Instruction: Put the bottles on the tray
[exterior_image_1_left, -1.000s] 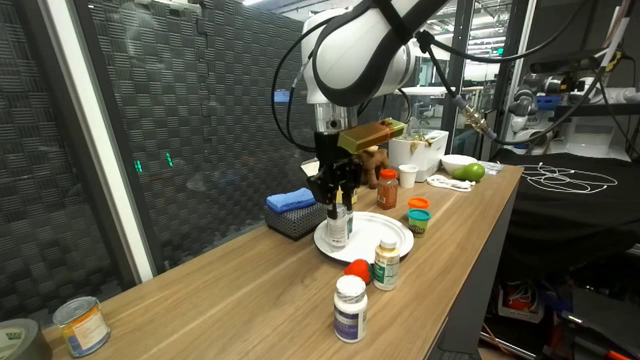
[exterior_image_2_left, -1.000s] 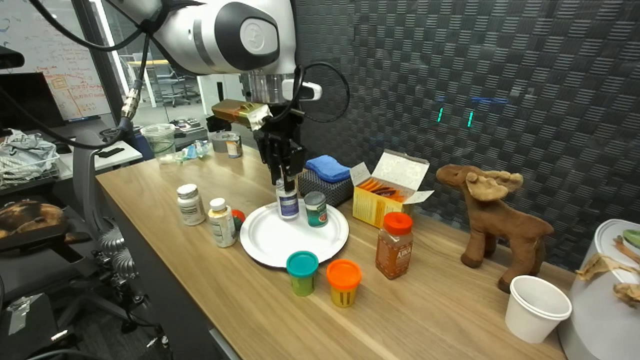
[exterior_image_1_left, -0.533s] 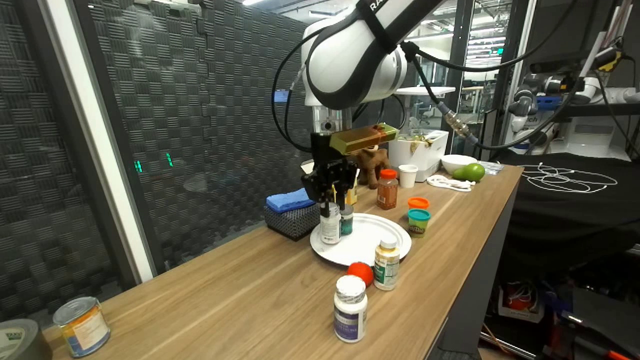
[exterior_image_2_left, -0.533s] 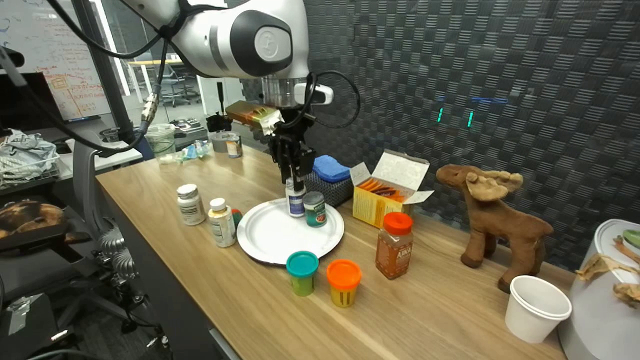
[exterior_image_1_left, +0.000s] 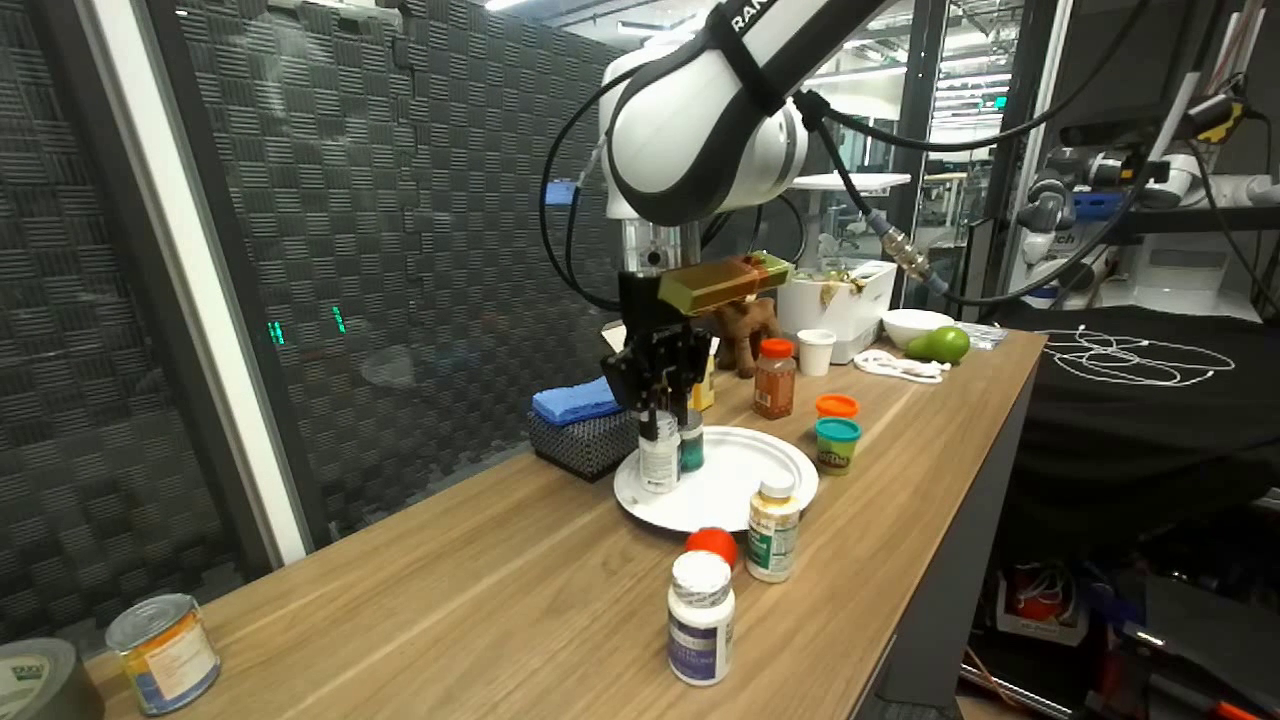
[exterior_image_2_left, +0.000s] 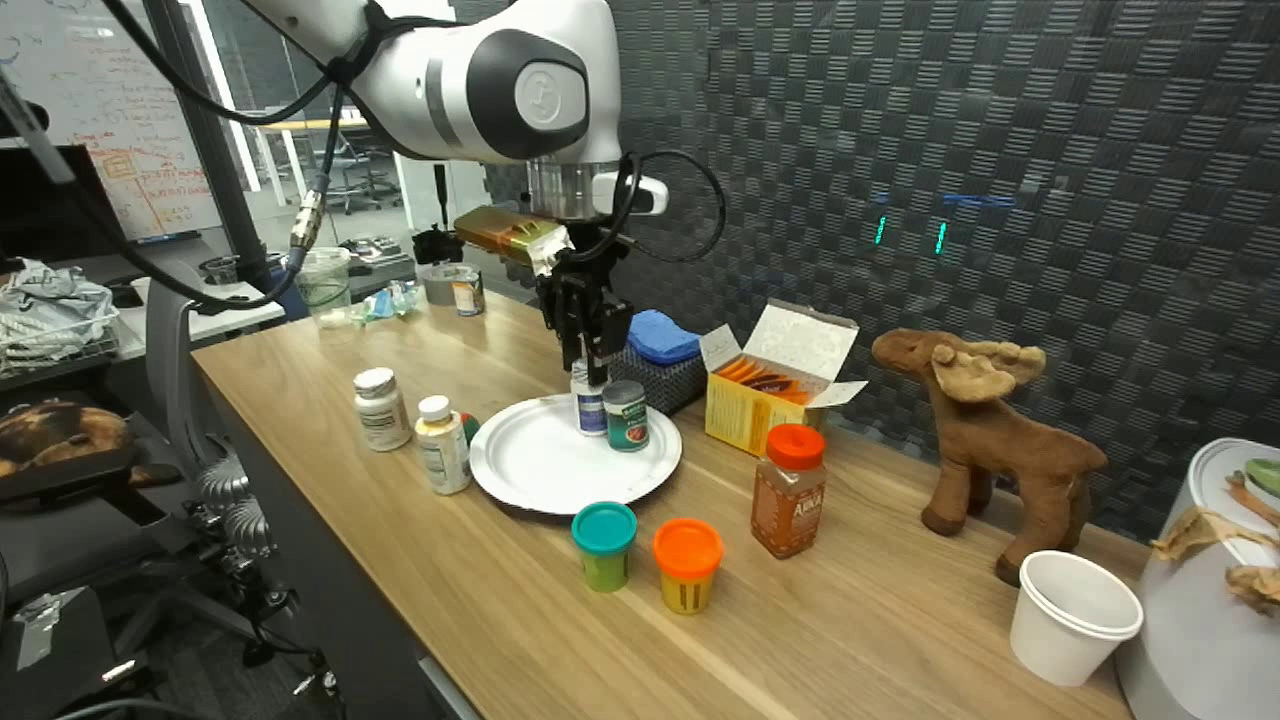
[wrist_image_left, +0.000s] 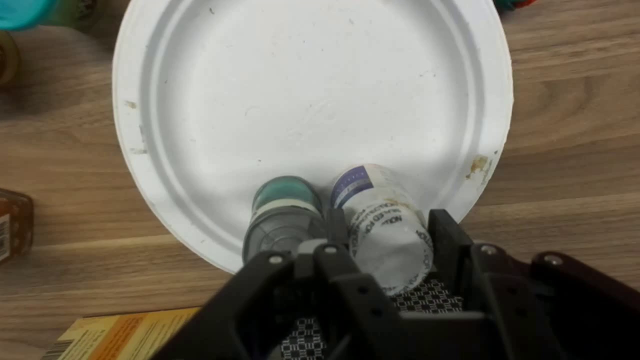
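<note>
Gripper (wrist_image_left: 387, 222): pinching the held bottle (wrist_image_left: 385, 230) at cap and shoulder, one finger to either side, as the wrist view shows you.
Held bottle, place: about upright over the left part of the white tray (wrist_image_left: 310, 90) in an exterior view, the green container (exterior_image_1_left: 692, 450) just to its right and slightly farther; its base appears to meet the tray, but you cannot be sure that it bears the weight.
Held bottle, handling: judged stiff plastic, light, hard to crush; the printed wrap looks smooth and may slip, so the shoulder offers you the surer hold.
White tray, handling: probably pressed paper, light, apt to slide if you drag a bottle across it.
Green container, clearance: one finger stands in the narrow gap beside it; contact cannot be told, and spreading wide may nudge it.
Purple-banded bottle (exterior_image_1_left: 700, 620) and green-labelled bottle (exterior_image_1_left: 773, 532): off the tray, on its near side; likely similar to handle, best taken by cap or upper body.
Hidden: the cap in your grip, largely behind the fingers in both exterior views; its base, in the wrist view.
Hard to make out: the red object (exterior_image_1_left: 712, 543), partly behind the purple-banded bottle; you cannot settle what it is.
</note>
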